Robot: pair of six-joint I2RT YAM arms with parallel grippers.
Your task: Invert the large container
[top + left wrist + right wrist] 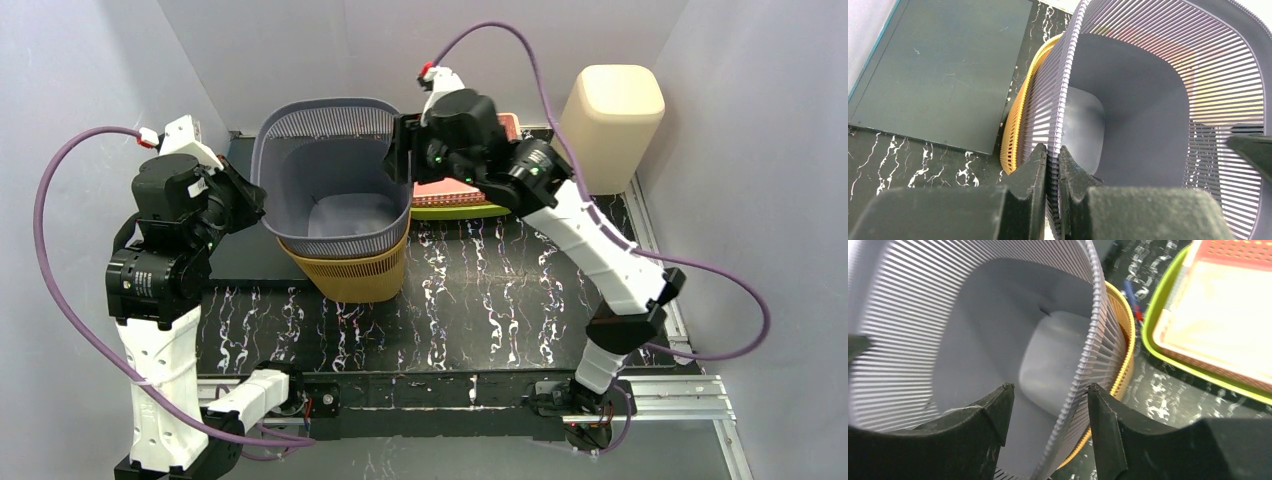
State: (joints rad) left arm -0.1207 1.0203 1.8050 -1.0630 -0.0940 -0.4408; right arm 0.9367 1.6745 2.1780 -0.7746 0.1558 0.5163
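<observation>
The large grey container [300, 170] stands mouth up at the back left of the surface [480, 290], nested inside a yellow basket [350, 275] whose top edge shows below it.

The likeliest trouble is the nesting. If the two stick together as the grey one is lifted and rolled, the yellow basket may come up with it, or drop free halfway and tumble. A second risk is the grip: the walls are thin slats that look flexible, so a pinch on one edge could let the rim bend and slip out as the load turns.

The container is tall and rounded-square, with a solid pale floor, slatted sides that light shines through, and a ribbed rim.

The left claw [1052, 152] is closed tight on the left rim, one finger inside the wall and one outside. The right claw [1048, 390] straddles the right rim with its jaws apart and a gap on both sides, so it grips nothing yet.

Just beside the right arm lies a green tray [455, 210] carrying a pink one [450, 190]. A wide swing of the container could knock them.
</observation>
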